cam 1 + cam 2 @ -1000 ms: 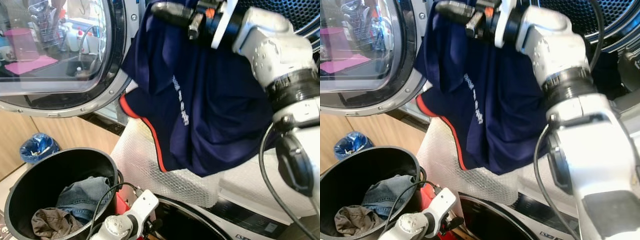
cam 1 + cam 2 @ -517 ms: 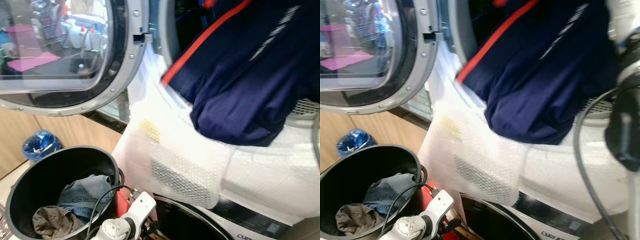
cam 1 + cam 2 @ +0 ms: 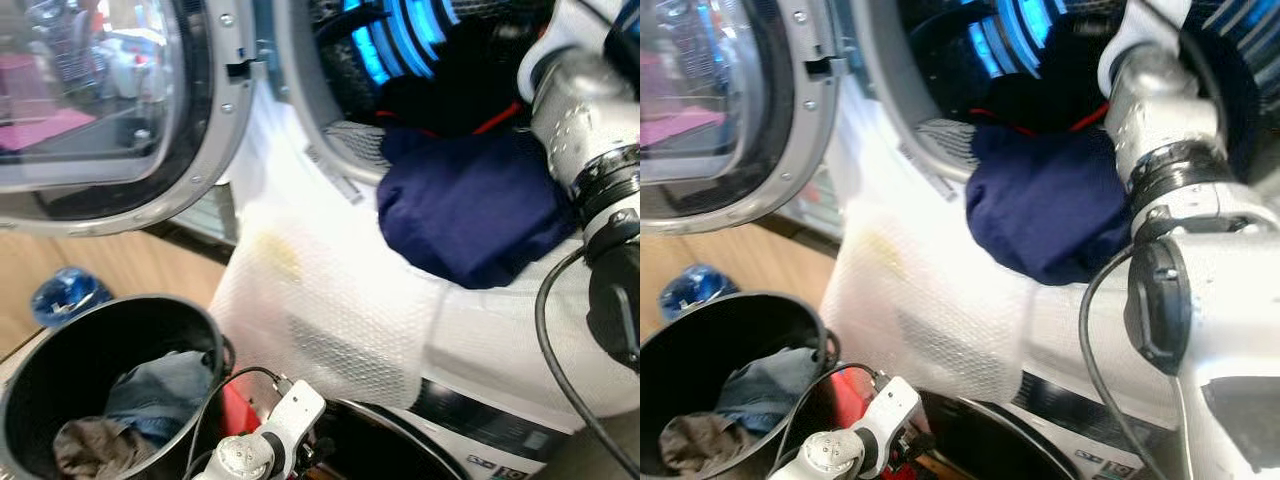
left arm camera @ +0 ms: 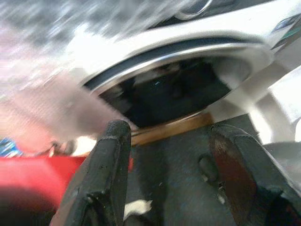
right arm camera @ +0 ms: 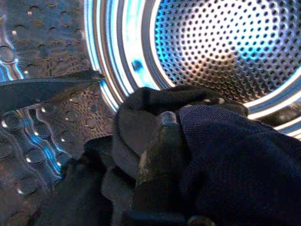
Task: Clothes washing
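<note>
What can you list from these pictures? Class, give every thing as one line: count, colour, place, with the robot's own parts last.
Washing machine: one, white with a silver drum lit blue, ahead, open.
Door: one, silver rim with glass, swung open at left.
Navy garment: one, dark blue with red trim, half in the drum mouth, hanging over its lip.
Bubble wrap: one sheet, clear white, draped over the machine front.
Bin: one, black, lower left on the floor.
Jeans: one, blue, in the bin.
Brown cloth: one, in the bin beside the jeans.
Blue bag: one, on the floor behind the bin.
Left hand: fingers apart, low by the bin.
Right hand: inside the drum, fingers apart, touching the navy garment.
</note>
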Tool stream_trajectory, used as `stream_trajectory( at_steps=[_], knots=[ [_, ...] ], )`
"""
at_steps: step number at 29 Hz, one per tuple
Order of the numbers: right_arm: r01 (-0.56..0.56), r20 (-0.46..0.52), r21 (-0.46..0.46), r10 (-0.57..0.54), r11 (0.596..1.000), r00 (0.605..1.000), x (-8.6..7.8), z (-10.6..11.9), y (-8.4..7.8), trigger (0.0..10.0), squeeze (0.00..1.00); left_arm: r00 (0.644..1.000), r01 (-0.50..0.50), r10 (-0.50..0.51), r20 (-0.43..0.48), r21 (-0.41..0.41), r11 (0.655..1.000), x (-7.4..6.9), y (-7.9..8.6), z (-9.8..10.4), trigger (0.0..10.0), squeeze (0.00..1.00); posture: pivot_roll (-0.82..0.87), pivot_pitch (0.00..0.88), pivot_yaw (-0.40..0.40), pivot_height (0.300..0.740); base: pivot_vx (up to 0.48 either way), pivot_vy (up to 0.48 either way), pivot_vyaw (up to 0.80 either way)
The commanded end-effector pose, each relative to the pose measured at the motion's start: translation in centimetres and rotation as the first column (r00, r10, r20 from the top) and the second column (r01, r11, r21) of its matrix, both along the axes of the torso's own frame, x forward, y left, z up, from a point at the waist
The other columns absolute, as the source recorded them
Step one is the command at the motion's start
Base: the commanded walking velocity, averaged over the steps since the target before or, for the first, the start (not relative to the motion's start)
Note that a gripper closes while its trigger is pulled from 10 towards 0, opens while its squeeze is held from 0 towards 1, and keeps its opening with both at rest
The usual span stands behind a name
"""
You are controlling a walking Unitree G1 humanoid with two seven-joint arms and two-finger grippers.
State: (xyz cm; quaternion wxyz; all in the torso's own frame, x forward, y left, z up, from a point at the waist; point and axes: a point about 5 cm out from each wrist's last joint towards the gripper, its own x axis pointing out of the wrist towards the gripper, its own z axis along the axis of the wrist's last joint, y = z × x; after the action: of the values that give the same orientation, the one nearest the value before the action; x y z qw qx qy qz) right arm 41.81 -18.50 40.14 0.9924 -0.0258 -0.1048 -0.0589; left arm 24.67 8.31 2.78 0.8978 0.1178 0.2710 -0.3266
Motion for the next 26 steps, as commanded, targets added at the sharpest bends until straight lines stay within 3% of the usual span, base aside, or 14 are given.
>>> stream_trajectory(
  at_steps=[1, 9, 11, 16, 19, 22, 23, 26],
  knots=[
    [-0.026, 0.027, -0.005, 0.026, 1.0, 0.999, -0.2, 1.0, 0.3, 10.0, 1.0, 1.0, 0.01, -0.01, -0.005, 0.008, 1.0, -0.3, -0.2, 0.0, 10.0, 0.0, -0.06, 0.036, -0.016, 0.74, 0.0, 0.0, 0.0],
    [-0.025, 0.084, -0.019, 0.026, 1.0, 0.996, -0.9, 3.3, 0.3, 10.0, 1.0, 1.0, 0.009, -0.009, -0.009, 0.003, 1.0, -0.4, -0.3, 0.0, 10.0, 0.0, -0.07, 0.045, -0.014, 0.74, 0.0, 0.0, 0.0],
    [0.043, 0.073, -0.069, -0.038, 0.997, 0.997, -1.0, 3.3, -0.4, 10.0, 1.0, 1.0, 0.01, -0.01, -0.01, 0.003, 1.0, -0.4, -0.3, -0.1, 10.0, 0.0, -0.08, 0.049, -0.014, 0.74, 0.0, 0.0, 0.0],
    [0.138, 0.103, -0.09, -0.128, 0.986, 0.986, -1.3, 3.5, -1.9, 10.0, 1.0, 1.0, 0.005, -0.005, -0.014, 0.003, 1.0, -0.4, -0.2, -0.1, 10.0, 0.0, -0.1, 0.06, -0.018, 0.74, 0.0, 0.0, 0.0],
    [0.167, 0.09, -0.025, -0.164, 0.986, 0.982, -1.1, 2.6, -2.5, 10.0, 1.0, 1.0, 0.003, -0.003, -0.018, 0.003, 1.0, -0.5, -0.2, -0.2, 10.0, 0.0, -0.11, 0.066, -0.017, 0.74, 0.0, 0.0, 0.0],
    [0.136, 0.041, 0.028, -0.137, 0.99, 0.99, -0.6, 1.0, -1.7, 10.0, 1.0, 1.0, 0.006, -0.006, -0.02, 0.004, 1.0, -0.6, -0.2, -0.3, 10.0, 0.0, -0.12, 0.068, -0.018, 0.74, 0.0, 0.0, 0.0],
    [0.124, -0.001, 0.057, -0.124, 0.991, 0.992, -0.2, -0.6, -1.1, 10.0, 1.0, 1.0, 0.002, -0.002, -0.022, 0.001, 1.0, -0.6, -0.2, -0.3, 10.0, 0.0, -0.12, 0.074, -0.019, 0.74, 0.0, 0.0, 0.0],
    [0.124, -0.027, 0.094, -0.122, 0.988, 0.992, 0.1, -1.7, -0.8, 10.0, 1.0, 1.0, 0.0, 0.0, -0.024, -0.001, 1.0, -0.6, -0.1, -0.3, 10.0, 0.0, -0.12, 0.079, -0.018, 0.74, 0.0, 0.0, 0.0]
  ],
)
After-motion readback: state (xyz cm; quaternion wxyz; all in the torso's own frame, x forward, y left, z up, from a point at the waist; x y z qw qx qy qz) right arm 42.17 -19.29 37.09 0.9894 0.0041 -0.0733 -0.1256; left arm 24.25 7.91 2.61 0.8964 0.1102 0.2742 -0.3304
